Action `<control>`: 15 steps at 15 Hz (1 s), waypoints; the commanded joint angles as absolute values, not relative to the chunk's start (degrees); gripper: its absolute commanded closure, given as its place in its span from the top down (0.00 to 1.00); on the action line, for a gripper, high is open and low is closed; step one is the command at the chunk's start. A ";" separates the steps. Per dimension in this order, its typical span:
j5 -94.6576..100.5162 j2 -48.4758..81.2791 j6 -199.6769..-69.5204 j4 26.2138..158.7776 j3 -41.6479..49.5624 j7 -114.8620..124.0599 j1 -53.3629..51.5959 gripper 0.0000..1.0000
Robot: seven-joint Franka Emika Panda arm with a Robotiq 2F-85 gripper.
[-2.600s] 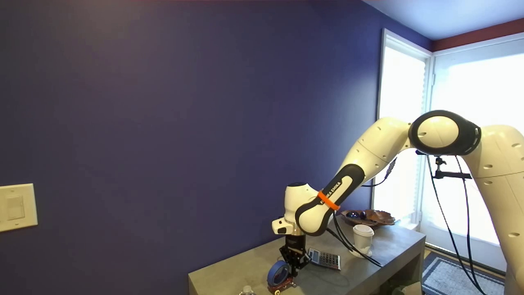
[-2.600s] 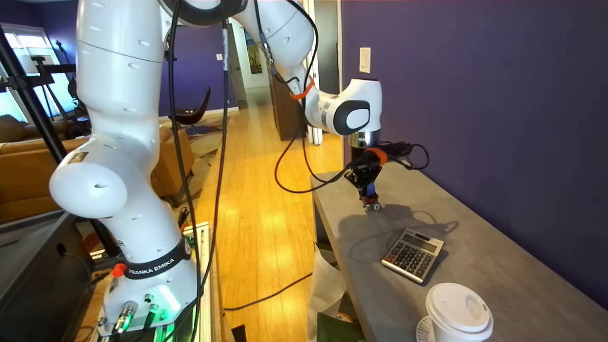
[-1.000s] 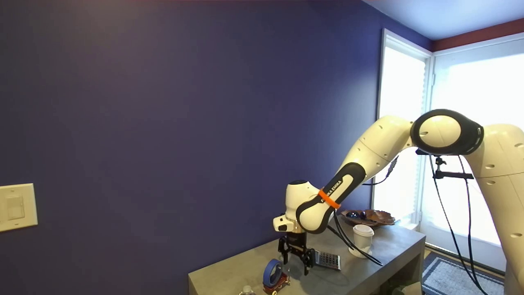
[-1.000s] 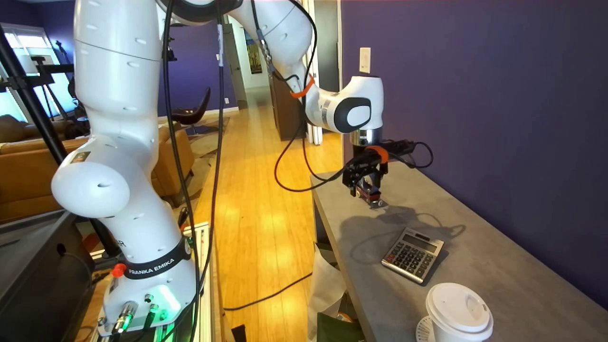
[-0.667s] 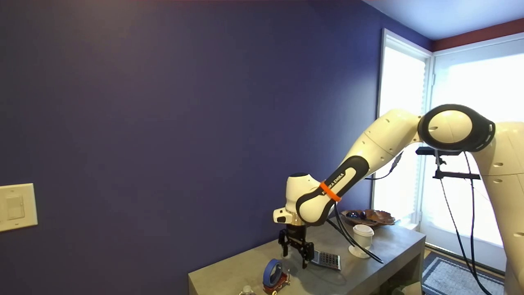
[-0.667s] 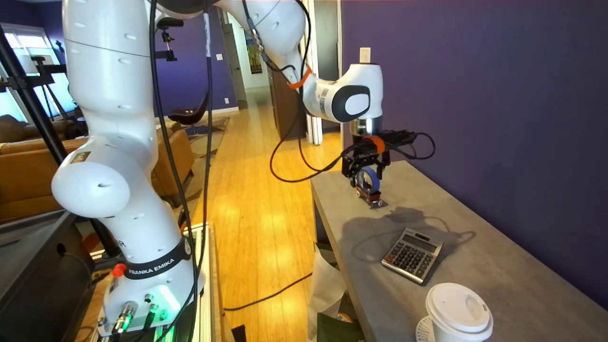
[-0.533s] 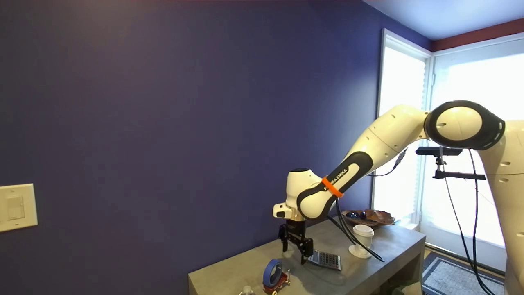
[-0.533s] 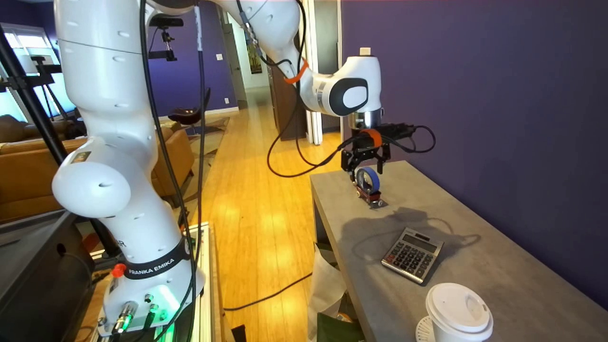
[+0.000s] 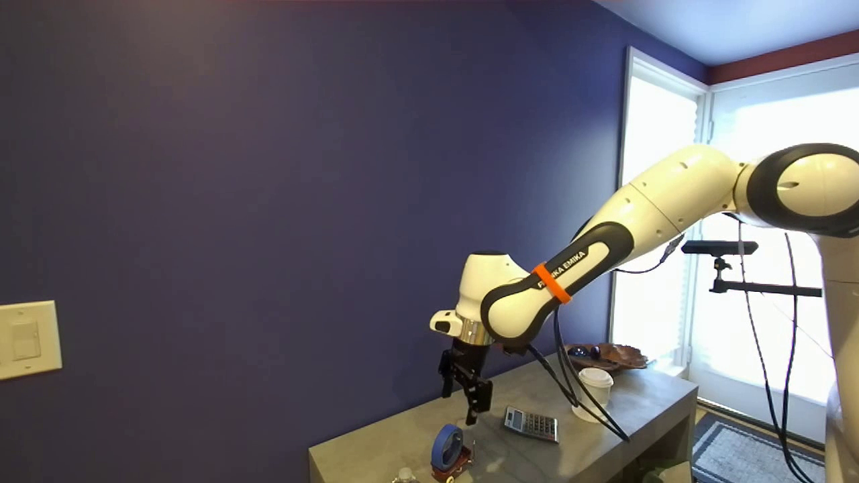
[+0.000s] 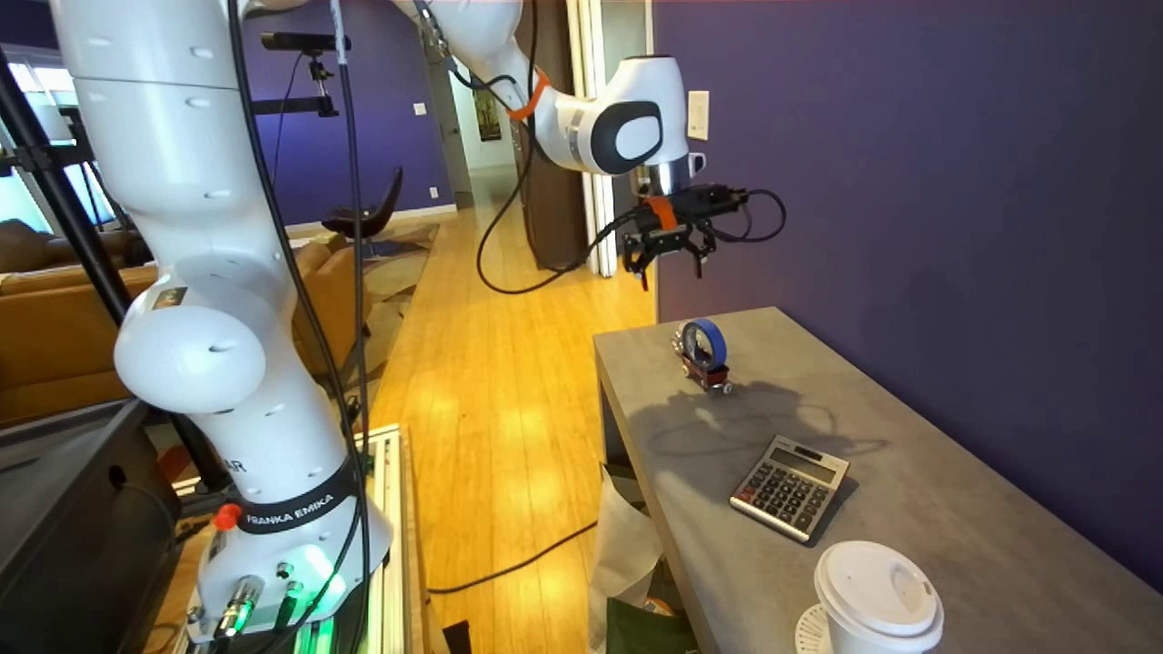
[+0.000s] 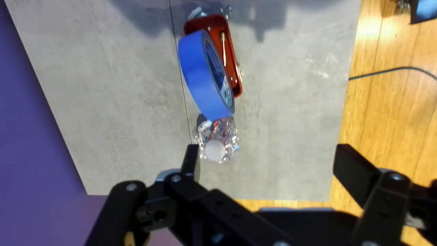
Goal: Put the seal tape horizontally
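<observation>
A blue roll of tape (image 10: pixel 715 341), the seal tape, stands on its edge in a small red wagon (image 10: pixel 704 374) near the far end of the table. In the wrist view the tape (image 11: pixel 198 73) covers part of the red wagon (image 11: pixel 211 22), its round hole facing sideways. My gripper (image 10: pixel 672 275) hangs well above the tabletop, apart from the tape. Its fingers are spread wide in the wrist view, with nothing held at the gripper (image 11: pixel 266 150). An exterior view also has the tape (image 9: pixel 439 448) below the gripper (image 9: pixel 459 409).
A clear bottle with a white cap (image 11: pixel 215 150) stands close to the tape. A calculator (image 10: pixel 790 488) lies on the grey table (image 10: pixel 981 509). Nearer that camera is a white lidded cup (image 10: pixel 877 590). A brown leaf-shaped bowl (image 9: pixel 631 355) sits by the window. The purple wall borders the table.
Earlier my gripper was low, fingers close together at the tape. It has opened and risen away, the arm drawing back. The tape and wagon shifted slightly at first, then stayed still.
</observation>
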State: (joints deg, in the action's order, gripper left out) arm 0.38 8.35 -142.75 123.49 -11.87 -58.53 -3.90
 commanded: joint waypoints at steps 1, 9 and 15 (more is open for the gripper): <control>-2.09 4.87 -145.30 125.49 -12.84 -50.77 -6.88 1.00; -0.15 5.87 -144.44 123.52 -14.08 -43.49 -10.43 1.00; -0.13 5.91 -145.29 123.58 -14.32 -43.40 -10.74 1.00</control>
State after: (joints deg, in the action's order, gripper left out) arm -0.25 5.85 -145.35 123.68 -14.34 -43.59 -10.67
